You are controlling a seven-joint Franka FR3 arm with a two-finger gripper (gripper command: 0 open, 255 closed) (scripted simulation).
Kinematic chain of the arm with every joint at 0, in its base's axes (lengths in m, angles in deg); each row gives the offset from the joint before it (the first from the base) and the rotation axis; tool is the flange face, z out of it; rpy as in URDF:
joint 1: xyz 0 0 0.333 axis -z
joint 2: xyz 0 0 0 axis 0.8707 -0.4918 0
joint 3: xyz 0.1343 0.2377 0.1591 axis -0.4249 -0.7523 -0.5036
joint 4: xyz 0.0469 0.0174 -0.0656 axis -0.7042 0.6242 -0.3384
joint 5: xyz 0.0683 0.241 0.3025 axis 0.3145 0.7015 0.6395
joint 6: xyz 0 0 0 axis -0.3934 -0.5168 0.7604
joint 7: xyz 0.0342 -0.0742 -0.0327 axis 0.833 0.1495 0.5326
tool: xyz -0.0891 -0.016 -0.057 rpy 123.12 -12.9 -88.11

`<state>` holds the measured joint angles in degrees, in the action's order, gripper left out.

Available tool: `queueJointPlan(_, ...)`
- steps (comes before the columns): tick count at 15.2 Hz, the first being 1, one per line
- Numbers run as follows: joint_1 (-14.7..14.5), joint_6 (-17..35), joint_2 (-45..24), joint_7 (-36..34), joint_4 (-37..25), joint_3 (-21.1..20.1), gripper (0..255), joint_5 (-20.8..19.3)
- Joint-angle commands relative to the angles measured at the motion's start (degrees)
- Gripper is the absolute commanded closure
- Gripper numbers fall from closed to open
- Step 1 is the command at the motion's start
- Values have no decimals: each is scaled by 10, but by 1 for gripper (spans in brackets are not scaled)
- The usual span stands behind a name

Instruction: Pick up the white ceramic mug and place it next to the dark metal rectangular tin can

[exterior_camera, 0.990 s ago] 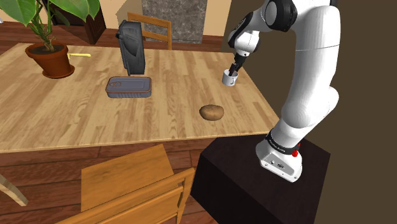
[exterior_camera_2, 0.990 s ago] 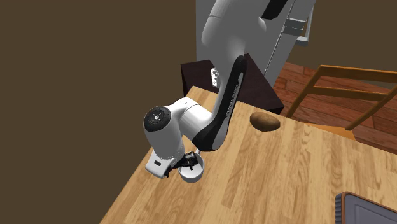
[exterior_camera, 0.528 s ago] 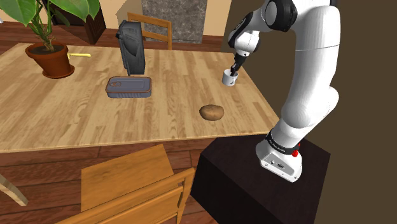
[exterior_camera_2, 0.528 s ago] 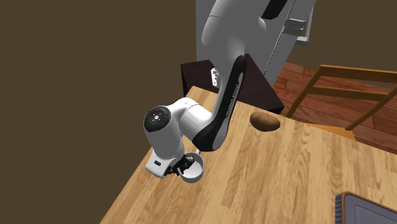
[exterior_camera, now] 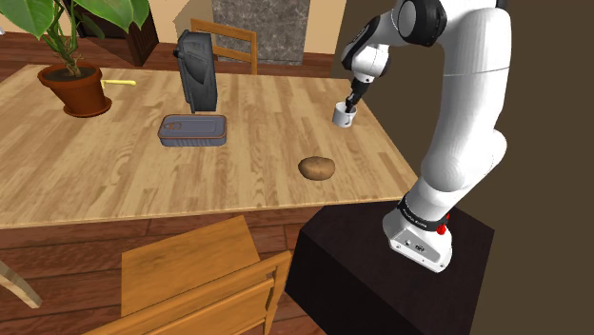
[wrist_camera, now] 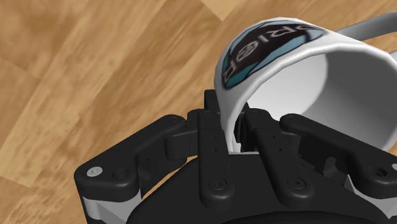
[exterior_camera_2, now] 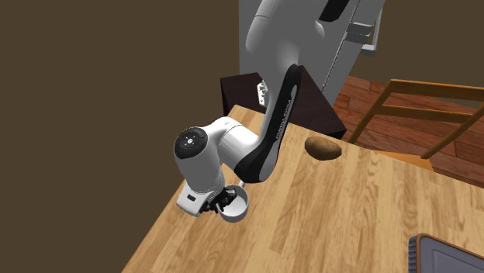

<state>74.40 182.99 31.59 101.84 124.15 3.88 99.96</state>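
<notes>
White mug [wrist_camera: 299, 70], round dark-and-teal emblem with lettering on its side; handle on the side away from the hand. The black gripper [wrist_camera: 232, 124] pinches the mug's wall at the rim, one finger inside the cup and one outside against the emblem side, both pressed on the wall. In the shoulder view the mug [exterior_camera: 344, 115] hangs under the gripper [exterior_camera: 349, 107] over the table's [exterior_camera: 95, 181] far corner at that view's right, close to the wood; whether its base touches the surface cannot be told. In the second exterior view the mug [exterior_camera_2: 235, 205] sits near the table edge, mouth up, the gripper [exterior_camera_2: 225, 203] tucked against its rim beneath the white wrist. The dark rectangular tin can [exterior_camera: 193, 130] lies flat toward the middle of the table, well apart from the mug, toward the shoulder view's left; a corner of it [exterior_camera_2: 450, 256] shows at the second exterior view's lower right. A brown potato [exterior_camera: 316, 168] lies between the mug and the black stand [exterior_camera: 381, 276], near the table's front edge; it [exterior_camera_2: 323, 147] also shows close to the stand in the second exterior view. Behind the tin stands a dark upright bag [exterior_camera: 197, 71]. A potted plant [exterior_camera: 78, 90] sits at the table's far left, a small yellow object [exterior_camera: 119, 82] just beside it. One wooden chair [exterior_camera: 205, 281] at the near side, another [exterior_camera: 228, 43] at the far side.
</notes>
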Motion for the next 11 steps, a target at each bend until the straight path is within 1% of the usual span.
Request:
queueJointPlan(1,-4,-8,10,-6,1,5,255,-7)
queueJointPlan(11,-23,-61,63,-39,-7,31,255,-51)
